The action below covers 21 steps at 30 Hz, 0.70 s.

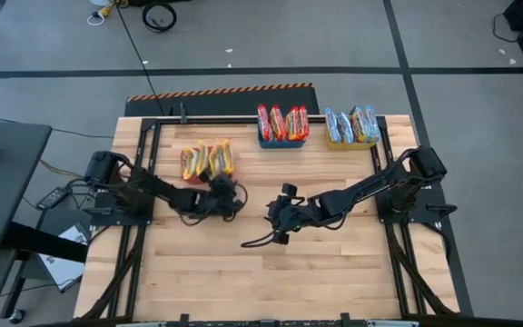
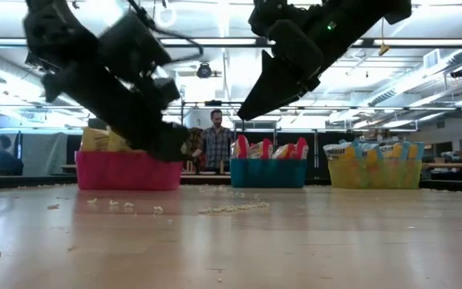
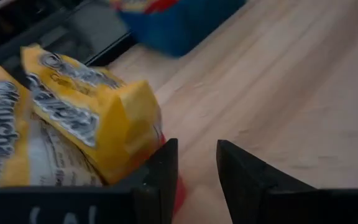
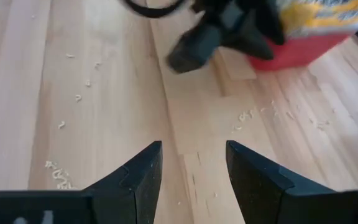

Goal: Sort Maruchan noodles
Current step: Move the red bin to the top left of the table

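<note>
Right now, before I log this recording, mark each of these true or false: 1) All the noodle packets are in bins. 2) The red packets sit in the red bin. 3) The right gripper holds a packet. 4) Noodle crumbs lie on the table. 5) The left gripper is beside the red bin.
1) True: no packet lies loose on the table.
2) False: the red packets stand in the blue bin; the red bin holds the yellow packets, and the yellow bin the blue-silver packets.
3) False: the right gripper is open and empty over bare wood.
4) True: noodle crumbs are scattered there.
5) True: the left gripper, open and empty, is next to it.
</note>
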{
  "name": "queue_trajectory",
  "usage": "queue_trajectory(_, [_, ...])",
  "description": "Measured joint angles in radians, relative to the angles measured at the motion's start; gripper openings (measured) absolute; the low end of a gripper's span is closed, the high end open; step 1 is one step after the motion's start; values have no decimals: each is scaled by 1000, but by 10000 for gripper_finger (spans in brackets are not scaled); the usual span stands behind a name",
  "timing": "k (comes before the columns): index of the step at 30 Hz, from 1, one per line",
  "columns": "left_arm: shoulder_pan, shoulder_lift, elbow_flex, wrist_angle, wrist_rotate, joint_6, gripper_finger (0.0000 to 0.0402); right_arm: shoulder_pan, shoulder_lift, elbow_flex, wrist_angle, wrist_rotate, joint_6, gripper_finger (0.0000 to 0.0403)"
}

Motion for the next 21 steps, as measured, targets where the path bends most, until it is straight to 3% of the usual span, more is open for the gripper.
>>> queue_trajectory(8, [129, 0, -1, -247, 190, -99, 116, 3, 1, 0, -73, -20, 40, 183])
queue_trajectory(14, [180, -34, 0, -418, 225, -210, 116, 4, 2, 0, -104, -20, 40, 183])
queue_trajectory(21, [317, -168, -33, -590, 211, -264, 116, 3, 2, 0, -105, -20, 16, 183])
